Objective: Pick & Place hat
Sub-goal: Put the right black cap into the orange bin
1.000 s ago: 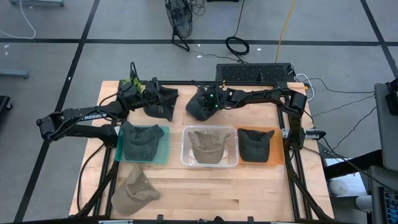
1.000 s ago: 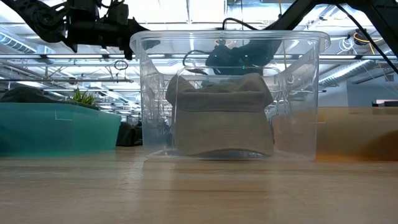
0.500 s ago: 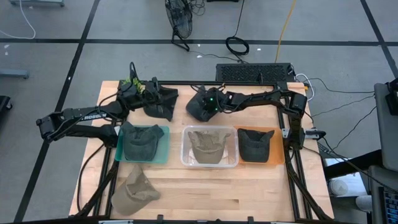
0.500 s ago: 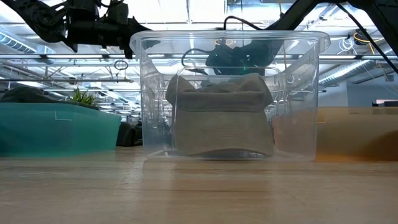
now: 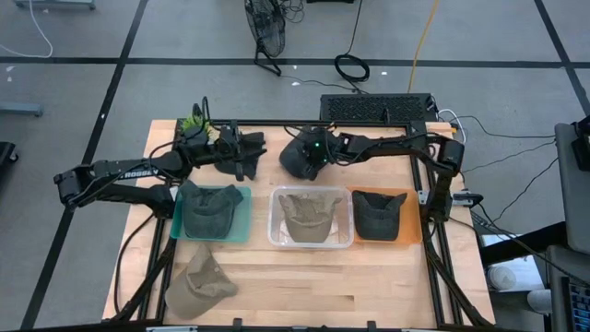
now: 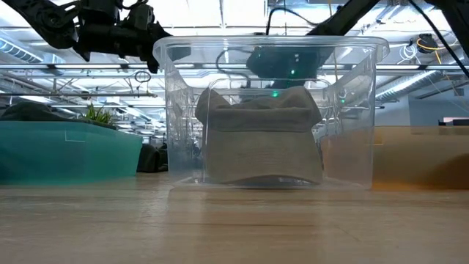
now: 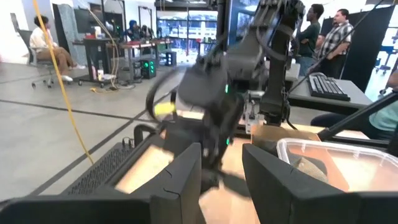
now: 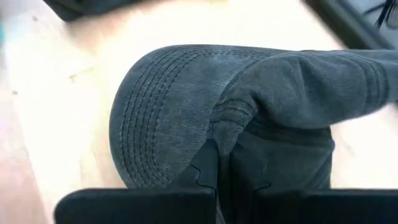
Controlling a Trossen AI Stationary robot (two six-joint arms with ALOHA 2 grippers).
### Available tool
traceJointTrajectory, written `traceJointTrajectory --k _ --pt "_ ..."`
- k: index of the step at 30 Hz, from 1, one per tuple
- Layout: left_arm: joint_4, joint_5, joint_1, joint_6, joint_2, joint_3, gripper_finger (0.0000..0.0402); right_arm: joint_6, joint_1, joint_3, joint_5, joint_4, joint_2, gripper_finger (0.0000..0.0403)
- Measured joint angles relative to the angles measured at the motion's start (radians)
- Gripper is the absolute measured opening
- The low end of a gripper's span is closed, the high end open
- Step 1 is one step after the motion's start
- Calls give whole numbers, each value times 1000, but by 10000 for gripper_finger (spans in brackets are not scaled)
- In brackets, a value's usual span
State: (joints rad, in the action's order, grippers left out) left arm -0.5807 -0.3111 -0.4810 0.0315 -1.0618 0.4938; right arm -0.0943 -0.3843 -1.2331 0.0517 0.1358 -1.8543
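I am pinching the dark grey denim cap (image 8: 249, 112) by a fold in my right hand (image 8: 217, 168) near the desk's (image 5: 304, 286) far edge; that thin pinch could slip. My left hand (image 7: 221, 171), fingers spread and empty, is crowding beside it.

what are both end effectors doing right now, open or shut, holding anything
Left end effector: open, holding nothing, at the table's far edge.
Right end effector: shut on the dark hat, pinching its fabric behind the clear bin.
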Motion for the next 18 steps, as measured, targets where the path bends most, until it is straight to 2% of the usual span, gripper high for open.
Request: traceJointTrajectory --k 12,18 --pt "48 0 23 -1 0 0 127 61 0 -2 5 238 191 3" --pt "48 1 27 -1 0 0 127 97 0 -2 78 411 287 3"
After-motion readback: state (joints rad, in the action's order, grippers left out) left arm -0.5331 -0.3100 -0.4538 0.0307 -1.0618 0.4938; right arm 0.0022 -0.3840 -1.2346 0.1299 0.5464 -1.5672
